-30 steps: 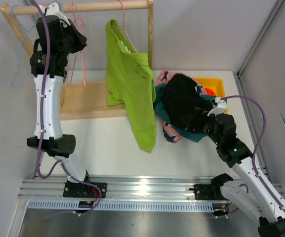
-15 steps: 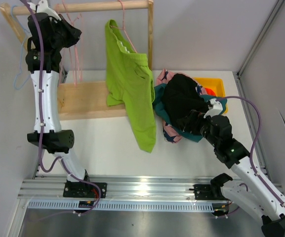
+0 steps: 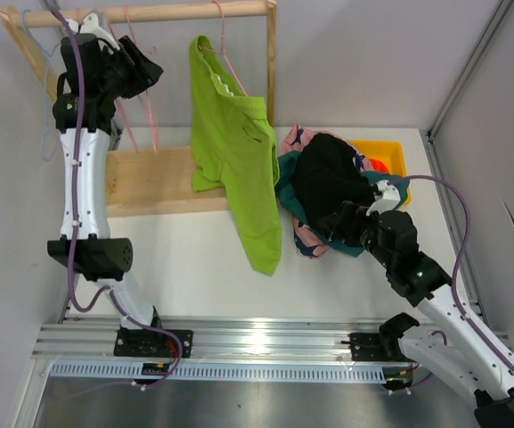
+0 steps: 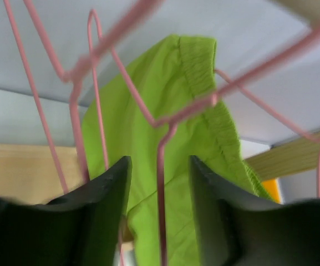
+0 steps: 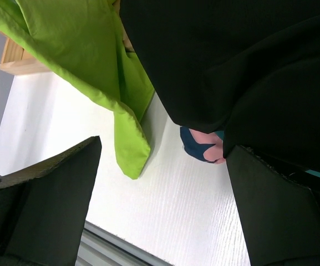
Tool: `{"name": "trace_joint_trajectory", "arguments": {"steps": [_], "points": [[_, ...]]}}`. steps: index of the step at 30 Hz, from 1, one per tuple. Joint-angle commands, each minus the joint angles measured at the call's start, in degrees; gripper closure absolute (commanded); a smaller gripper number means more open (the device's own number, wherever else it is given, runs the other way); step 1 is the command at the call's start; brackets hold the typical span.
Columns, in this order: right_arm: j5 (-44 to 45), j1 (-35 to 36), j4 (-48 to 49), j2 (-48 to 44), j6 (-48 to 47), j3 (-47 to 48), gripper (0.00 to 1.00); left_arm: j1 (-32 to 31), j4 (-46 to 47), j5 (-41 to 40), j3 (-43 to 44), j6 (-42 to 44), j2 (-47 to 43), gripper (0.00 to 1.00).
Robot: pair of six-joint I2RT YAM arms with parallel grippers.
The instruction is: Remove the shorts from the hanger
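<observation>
Top external view: at upper left, the left gripper (image 3: pixel 139 71) has just released a bare pink hanger (image 3: pixel 153 125). The lime green shorts (image 3: pixel 239 160) hang at centre, so I judge one removal outstanding.

Left wrist view: fingers spread, with the hanger wire between them.

Right wrist view: the right gripper (image 5: pixel 162 158) is spread wide beside the black shorts (image 5: pixel 232 55), above the bench (image 5: pixel 176 210).

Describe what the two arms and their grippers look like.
The left arm and right arm are alike: white shells on the long links, black housings at the joints, black bases bolted to a silver rail. A pale purple cable loops along each arm. The left gripper and right gripper have broad, flat, matte black fingers.
</observation>
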Motion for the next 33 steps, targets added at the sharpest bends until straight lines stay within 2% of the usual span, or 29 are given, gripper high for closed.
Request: {"name": "trace_joint_trajectory", "arguments": {"steps": [1,4,8,12,21,33], "points": [[1.24,0.70,0.61,-1.28,0.60,0.15,0.01,-0.02,1.56,0.91,-3.55,-0.50,-9.18,0.28],[1.59,1.14,0.26,-1.55,0.69,0.24,0.01,-0.02,1.13,0.21,-6.37,-0.59,-14.28,0.17],[2.03,1.58,-0.62,-2.43,0.78,0.59,0.01,-0.28,-0.89,-1.11,-7.52,-0.59,-19.56,0.16],[2.56,2.10,-1.32,-3.22,0.95,0.59,0.01,-1.68,-0.11,1.70,-7.87,-2.26,-22.29,0.18],[4.31,3.42,-3.25,-5.06,1.57,0.86,0.01,-14.24,1.12,-2.07,-2.16,-1.64,-15.71,0.19],[6.16,3.60,-7.57,-8.05,0.43,1.65,0.01,-19.97,6.13,-7.08,0.22,-2.44,-5.86,0.21]]}}
